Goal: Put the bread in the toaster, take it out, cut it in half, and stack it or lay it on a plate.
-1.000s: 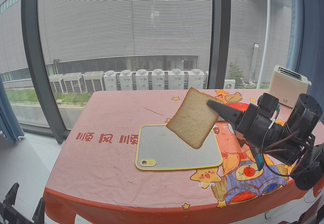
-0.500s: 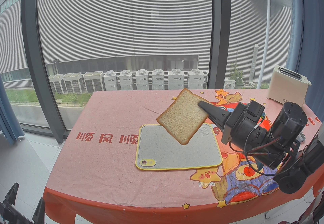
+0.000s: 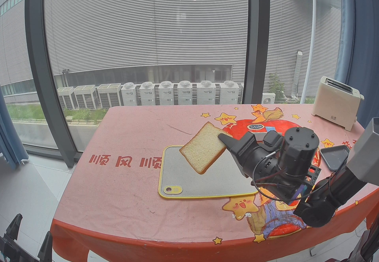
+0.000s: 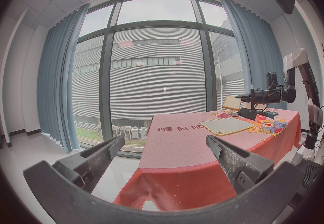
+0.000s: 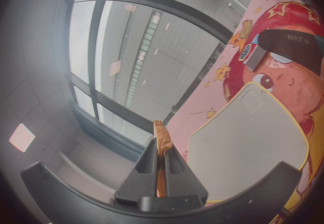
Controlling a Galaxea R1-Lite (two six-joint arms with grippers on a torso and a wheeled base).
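- Bread, a pale square slice with a thin tan crust (image 3: 203, 151), is well apart from the left gripper (image 4: 164, 140). That one's closest to me, hanging low off the near-left corner of the table with its fingers spread wide and nothing between them.
- Next in is the pink cartoon-print tablecloth on the table (image 3: 118, 195), with a flat grey cutting board with a yellow rim (image 3: 205, 184) lying in the middle of it.
- The right gripper (image 3: 222, 138) comes in from the right side of the board with its fingers clamped on the slice. It's only pinching one corner, and the rest sticks out unsupported.
- The slice hangs tilted over the far-left part of the board, lowest corner pointing down at it. From the left wrist view it looks clear of the board, not touching.
- What I'd worry about: soft bread held by a corner can tear or sag out of the pinch. Let go at this tilt and it could land on that corner and flop half off the board onto the cloth. Push it down too hard and the corner crumples.
- Looks-wise it's light, barely browned if at all, flat and in one piece. No cut in it, so my guess is cutting comes next.
- Further right there's a dark grey squarish plate (image 3: 334, 156) just beside the arm.
- Way back at the far-right corner sits a cream-coloured boxy toaster (image 3: 337, 103), well apart from everything else.
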